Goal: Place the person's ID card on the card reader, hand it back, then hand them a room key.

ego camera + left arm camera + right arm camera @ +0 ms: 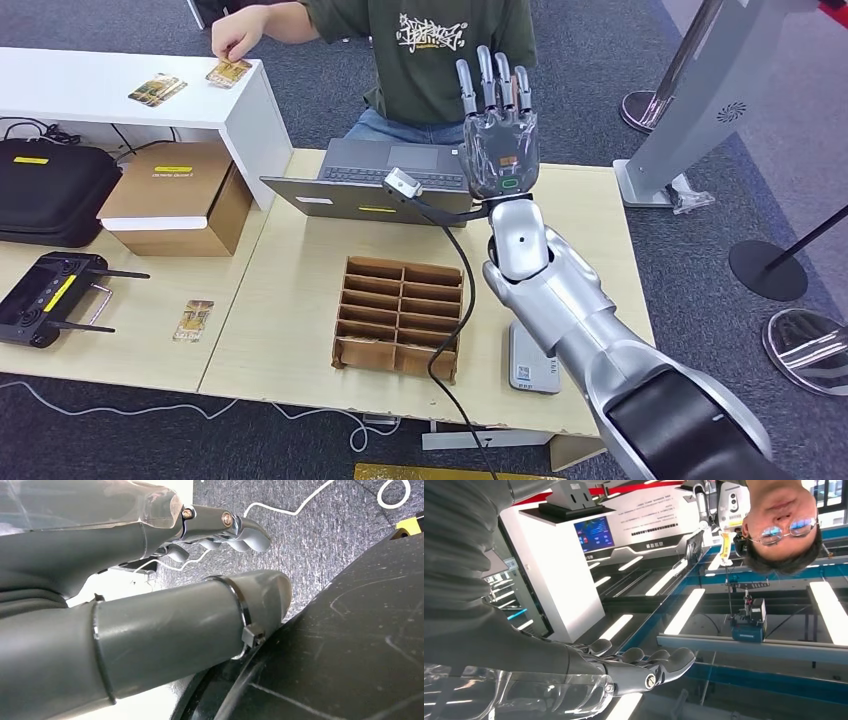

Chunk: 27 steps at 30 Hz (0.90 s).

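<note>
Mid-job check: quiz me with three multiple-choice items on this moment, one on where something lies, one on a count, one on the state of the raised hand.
1. Where is the card reader?
A. on the white shelf
B. on the table beside the cardboard organizer
C. on the laptop

2. How many cards lie on the white shelf, counting the one under the person's hand?
A. two
B. four
C. none

3. The right hand is:
A. gripping a card
B. closed in a fist
C. raised, fingers straight, holding nothing

Answers: 1 B, the reader sits right of the organizer. 2 A, two show there. 3 C, no card in it.
</note>
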Motion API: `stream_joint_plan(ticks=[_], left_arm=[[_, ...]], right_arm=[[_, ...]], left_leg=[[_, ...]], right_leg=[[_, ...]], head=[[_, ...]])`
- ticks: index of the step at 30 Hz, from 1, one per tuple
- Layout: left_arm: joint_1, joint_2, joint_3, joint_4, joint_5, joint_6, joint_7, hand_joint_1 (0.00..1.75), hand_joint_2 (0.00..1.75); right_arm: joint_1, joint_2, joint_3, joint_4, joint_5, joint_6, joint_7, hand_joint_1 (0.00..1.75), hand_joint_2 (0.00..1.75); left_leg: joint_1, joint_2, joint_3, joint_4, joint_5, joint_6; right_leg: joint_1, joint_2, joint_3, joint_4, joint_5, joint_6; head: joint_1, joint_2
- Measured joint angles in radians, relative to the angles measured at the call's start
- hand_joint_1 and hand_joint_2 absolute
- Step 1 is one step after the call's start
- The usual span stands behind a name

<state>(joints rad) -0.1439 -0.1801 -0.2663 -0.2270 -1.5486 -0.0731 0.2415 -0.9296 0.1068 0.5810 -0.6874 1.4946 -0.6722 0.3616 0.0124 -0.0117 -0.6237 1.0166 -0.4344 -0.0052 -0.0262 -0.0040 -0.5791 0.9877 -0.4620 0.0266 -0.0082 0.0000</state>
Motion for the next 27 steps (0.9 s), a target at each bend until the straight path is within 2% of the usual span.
stream_joint_plan(ticks=[11,14,21,27], left_arm=[[0.0,0.001,0.0,0.0,0.0,0.0,0.0,0.0,0.0],[0.0,0.001,0.0,0.0,0.001,0.0,0.0,0.0,0.0],[0.003,0.002,0.002,0.0,0.009,0.01,0.009,0.0,0.0],[0.011,0.004,0.008,0.0,0.022,0.026,0.02,0.0,0.0]], right_arm=[[0.005,0.0,-0.003,-0.025,0.0,0.0,0.002,0.0,1.75],[0.023,0.0,-0.021,-0.054,0.0,0.0,-0.026,0.0,1.75],[0.145,0.013,-0.174,-0.193,0.0,0.001,-0.156,0.0,1.75],[0.278,0.016,-0.286,-0.334,-0.001,0.03,-0.223,0.0,1.75]], left_leg=[[0.0,0.0,0.0,0.0,0.0,0.0],[0.0,0.0,0.0,0.0,0.0,0.0],[0.0,0.0,0.0,0.0,0.0,0.0],[0.0,0.0,0.0,0.0,0.0,0.0]], right_leg=[[0.0,0.0,0.0,0.0,0.0,0.0],[0.0,0.0,0.0,0.0,0.0,0.0],[0.0,0.0,0.0,0.0,0.0,0.0],[0.0,0.0,0.0,0.0,0.0,0.0]], head=[[0.0,0.0],[0.0,0.0],[0.0,0.0],[0.0,0.0]])
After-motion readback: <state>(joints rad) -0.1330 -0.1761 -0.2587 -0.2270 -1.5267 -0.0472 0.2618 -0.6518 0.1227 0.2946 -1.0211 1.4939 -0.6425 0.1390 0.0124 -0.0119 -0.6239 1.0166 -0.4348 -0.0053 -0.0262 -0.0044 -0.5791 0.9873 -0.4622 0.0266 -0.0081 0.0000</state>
